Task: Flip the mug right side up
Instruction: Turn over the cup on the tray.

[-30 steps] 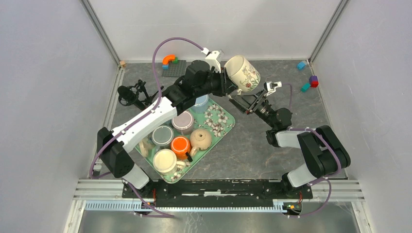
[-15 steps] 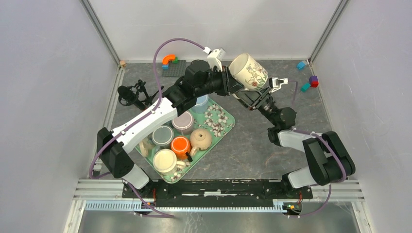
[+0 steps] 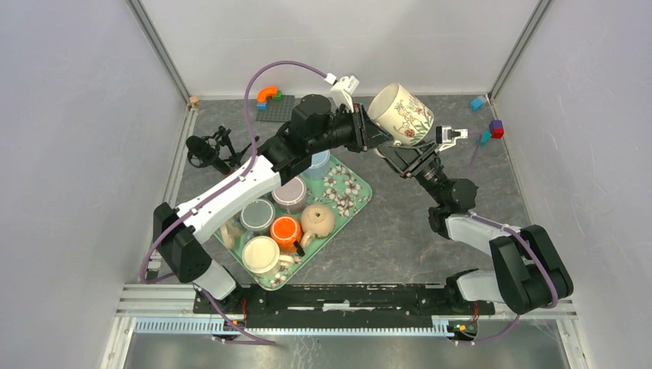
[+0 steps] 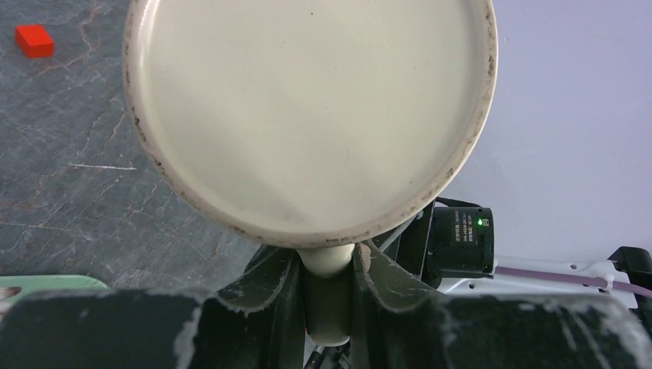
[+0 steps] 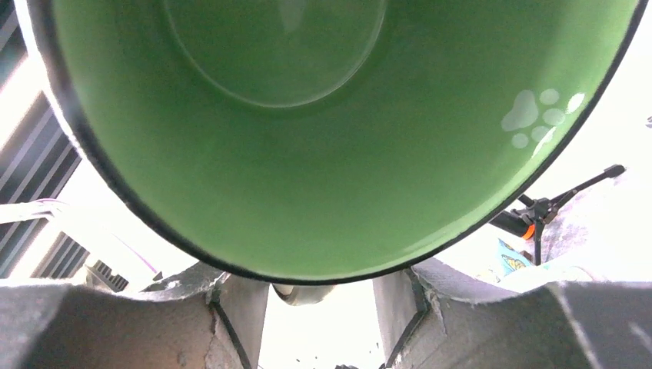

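A cream mug (image 3: pixel 401 115) with a flower print hangs tilted in the air above the back of the table. My left gripper (image 3: pixel 374 132) is shut on its handle (image 4: pixel 329 296). The left wrist view shows the mug's flat cream base (image 4: pixel 307 115) above the left gripper (image 4: pixel 327 265). My right gripper (image 3: pixel 400 152) reaches up just below the mug. In the right wrist view the green inside of the mug (image 5: pixel 330 115) fills the frame. The right gripper (image 5: pixel 319 296) has its jaws apart below the dark rim, with a bit of the handle (image 5: pixel 304 294) showing between them, untouched.
A green flowered tray (image 3: pixel 357 204) left of centre carries several upside-down mugs, a teapot and an orange cup. A black stand (image 3: pixel 206 150) sits at the left. A grey baseplate with an orange arch (image 3: pixel 271 98) and loose blocks (image 3: pixel 492 127) lie along the back.
My right arm has stretched up and back until its gripper sits under the mug, and its jaws have narrowed. The left gripper has carried the mug slightly right.
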`<state>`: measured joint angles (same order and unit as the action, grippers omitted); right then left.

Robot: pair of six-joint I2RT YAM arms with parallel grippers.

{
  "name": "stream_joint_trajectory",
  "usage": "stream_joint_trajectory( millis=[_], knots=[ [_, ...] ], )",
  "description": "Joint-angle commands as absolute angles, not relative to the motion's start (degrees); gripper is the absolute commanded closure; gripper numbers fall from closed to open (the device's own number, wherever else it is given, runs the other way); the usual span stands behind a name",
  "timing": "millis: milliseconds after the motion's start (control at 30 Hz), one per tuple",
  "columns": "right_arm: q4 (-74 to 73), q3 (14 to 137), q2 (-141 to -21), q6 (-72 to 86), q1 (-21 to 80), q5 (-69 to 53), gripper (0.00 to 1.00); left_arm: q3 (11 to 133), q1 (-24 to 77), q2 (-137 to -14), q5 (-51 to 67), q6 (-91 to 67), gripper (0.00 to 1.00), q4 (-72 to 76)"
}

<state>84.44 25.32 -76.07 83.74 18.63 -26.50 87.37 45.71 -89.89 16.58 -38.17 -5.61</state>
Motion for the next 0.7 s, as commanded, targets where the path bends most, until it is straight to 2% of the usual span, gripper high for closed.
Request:
stream_joint_trajectory(
  millis=[0, 467, 667],
  knots=[
    [111.49, 24.4, -73.03, 82.69, 18.98, -25.86, 0.48, 89.23, 45.46, -85.65, 17.43, -40.16, 0.98, 4.11],
    [107.85, 25.75, -70.3, 80.17, 18.95, -27.64, 0.49, 88.98, 44.38, -86.7, 22.7, -42.87, 0.98, 6.75],
    [103.72, 26.8, -69.33, 78.39, 18.98, -28.56, 0.53, 88.42, 44.45, -87.61, 24.1, -43.46, 0.98, 7.94]
  ],
)
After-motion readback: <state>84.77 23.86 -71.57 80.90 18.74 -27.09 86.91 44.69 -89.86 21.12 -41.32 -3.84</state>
